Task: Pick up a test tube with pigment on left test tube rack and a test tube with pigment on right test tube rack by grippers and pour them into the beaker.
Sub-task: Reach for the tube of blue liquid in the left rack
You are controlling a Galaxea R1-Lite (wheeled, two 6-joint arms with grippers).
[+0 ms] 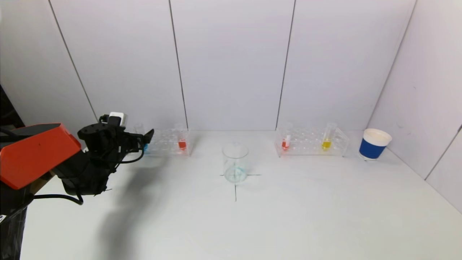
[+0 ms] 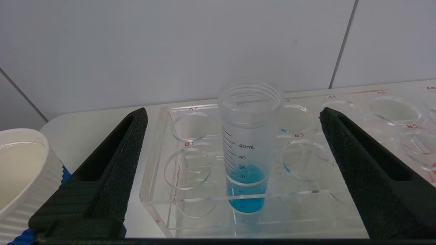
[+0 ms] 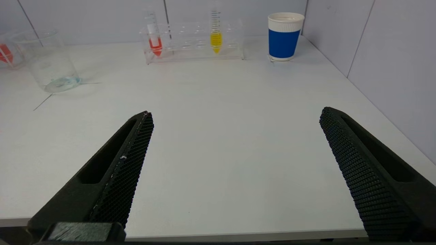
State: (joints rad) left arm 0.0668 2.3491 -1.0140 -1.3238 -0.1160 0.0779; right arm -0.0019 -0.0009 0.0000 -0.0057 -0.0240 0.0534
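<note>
Early stage — nothing lifted. Left gripper (image 2: 235,170) spread wide around the blue tube (image 2: 248,149), untouched in the left rack (image 2: 177,190). Right gripper (image 3: 235,163) spread, empty, high over the desk (image 3: 218,112) — well short of the right rack (image 3: 194,44). Beaker (image 1: 235,163) awaits both pours.

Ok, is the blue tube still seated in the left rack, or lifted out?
Seated. The blue tube stands upright in its hole in the left rack, and the left gripper is open, fingers either side of it, not touching.
</note>
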